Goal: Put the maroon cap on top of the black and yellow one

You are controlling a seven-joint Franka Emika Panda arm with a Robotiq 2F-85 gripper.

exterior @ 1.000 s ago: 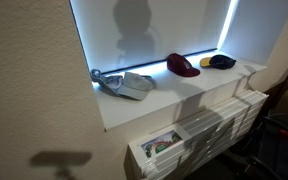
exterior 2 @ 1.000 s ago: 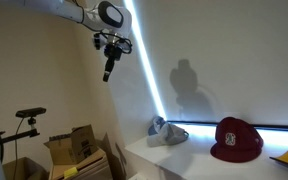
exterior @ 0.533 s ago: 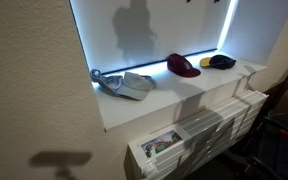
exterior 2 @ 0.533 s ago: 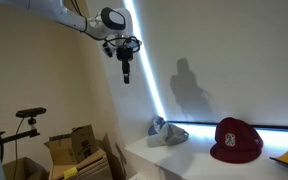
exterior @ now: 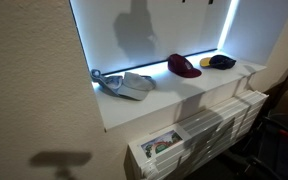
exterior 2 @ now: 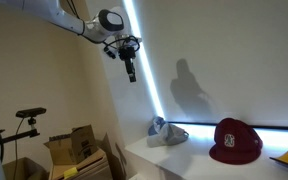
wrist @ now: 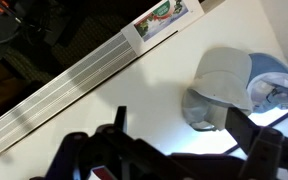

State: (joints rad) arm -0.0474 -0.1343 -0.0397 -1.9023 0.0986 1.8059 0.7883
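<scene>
- White ledge (exterior: 174, 92) above a radiator (exterior: 224, 120) is where I am working, with a lit blind (exterior: 154, 35) behind it.
- Nearest on the ledge in an exterior view is the grey cap (exterior: 127, 84). It sits towards one end.
- Past it the maroon cap (exterior: 181, 66) rests on its brim mid-ledge, crown up, well apart from the grey one.
- Just beside it, at the far end, lies the black and yellow cap (exterior: 219, 61). I cannot tell whether the two touch.
- My gripper (exterior 2: 132, 74) hangs high in the air and points down. The maroon cap (exterior 2: 236, 139) is far below and well off to the side, nowhere near the fingers.
- My wrist view looks down on the ledge (wrist: 114, 90), with the grey cap (wrist: 224, 85) off to one side.
- My fingers (wrist: 119, 118) are spread there, and bare ledge and part of the grey cap show between them.
</scene>
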